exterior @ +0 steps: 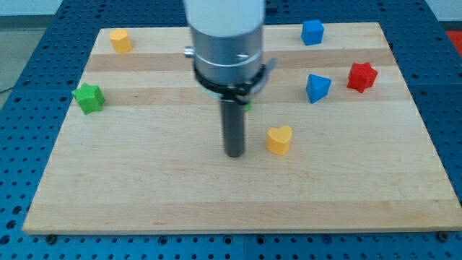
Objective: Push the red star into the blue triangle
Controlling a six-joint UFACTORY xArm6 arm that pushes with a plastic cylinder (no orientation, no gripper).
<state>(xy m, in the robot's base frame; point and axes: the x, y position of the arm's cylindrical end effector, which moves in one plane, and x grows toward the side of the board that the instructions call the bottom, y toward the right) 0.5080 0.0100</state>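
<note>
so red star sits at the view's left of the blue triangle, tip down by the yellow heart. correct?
Not quite. In the camera view the red star sits at the view's right of the blue triangle. My tip is indeed beside the yellow heart.

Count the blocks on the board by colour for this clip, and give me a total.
Yellow: 2, the block at the top left and the heart.
Blue: 2, the cube and the triangle.
Green: 2, the star and a block mostly hidden behind the rod.
Red: 1 star.
Total: 7 in view.
</note>
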